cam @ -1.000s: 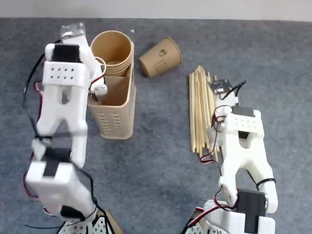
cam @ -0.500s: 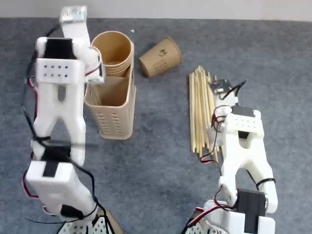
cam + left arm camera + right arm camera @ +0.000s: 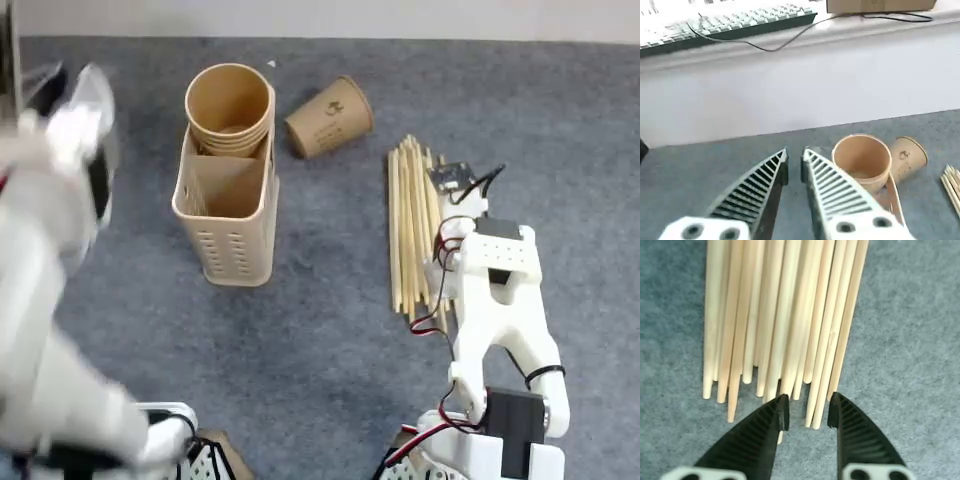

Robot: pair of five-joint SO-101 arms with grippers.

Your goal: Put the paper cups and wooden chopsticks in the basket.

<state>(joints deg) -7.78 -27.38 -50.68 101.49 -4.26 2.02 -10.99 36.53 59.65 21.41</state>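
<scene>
Left gripper was barely parted and gripped nothing. Ahead of its jaws I saw stacked paper cups in the basket, with a loose cup lying beside them and a keyboard far beyond. Right gripper was half open and empty, with the chopsticks just ahead and a couple of ends between the jaw tips.

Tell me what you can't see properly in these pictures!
- High view: left arm is a blur.
- High view: near ends of the chopsticks, hidden under the right arm.
- High view: number of cups stacked in the basket; nested, rims too close.
- Left wrist view: basket, mostly behind the left gripper.
</scene>
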